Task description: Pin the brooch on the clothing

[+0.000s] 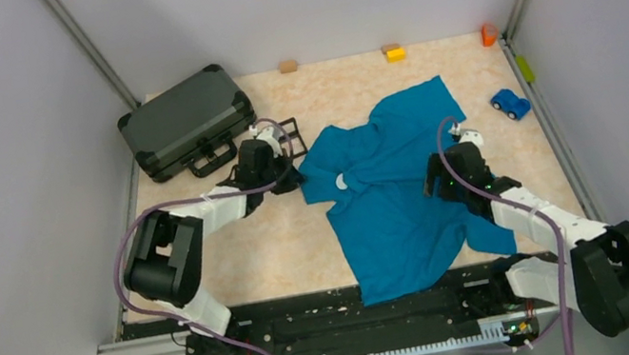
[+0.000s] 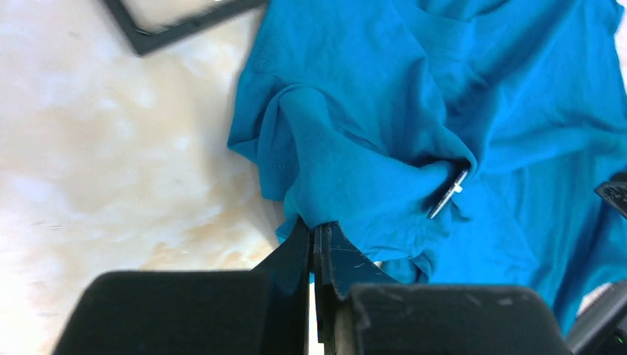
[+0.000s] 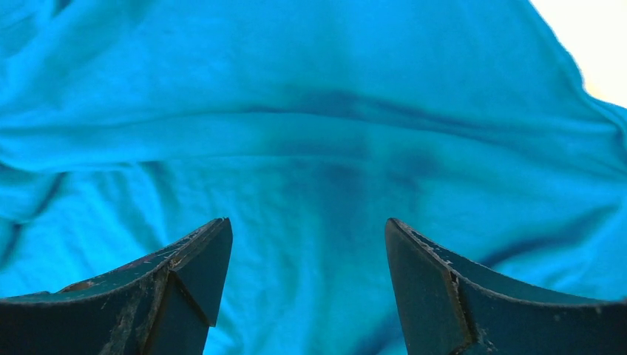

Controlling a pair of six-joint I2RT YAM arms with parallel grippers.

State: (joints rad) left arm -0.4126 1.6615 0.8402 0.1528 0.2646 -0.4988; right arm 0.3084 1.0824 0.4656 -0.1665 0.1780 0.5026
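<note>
left arm: shoulder block low at the desk's near left; the forearm runs away from the base and inward, low over the desk, with the wrist turned toward the shirt.
left pincer (image 2: pixel 314 231): closed, fingertips pressed together on a raised fold at the shirt's near edge; the fabric ridges run down to the tips.
right arm: base at the near right corner; the white link climbs up and inward to a bent wrist, which tips the head down over the shirt's right half.
right pincer (image 3: pixel 307 231): open, jaws set wide apart with blue cloth filling the gap below them; whether the tips touch the cloth cannot be told.
shirt (image 1: pixel 394 212): teal, rumpled, spread on the desk (image 1: pixel 256 255) between the two pincers, its hem toward the arm bases; from the left wrist it stretches ahead and to the right of the tips.
brooch (image 2: pixel 446 195): a thin grey disc seen edge-on, tilted, tucked in a crease of the shirt, ahead and to the right of the left pincer, near but not touching it.
black frame (image 2: pixel 185 26): flat on the desk, well ahead and to the left of the left pincer.
dark grey case (image 1: pixel 186 122): beyond the left pincer, to its left.
blue toy car (image 1: pixel 511 103): on bare desk beyond the right pincer, to its right.
</note>
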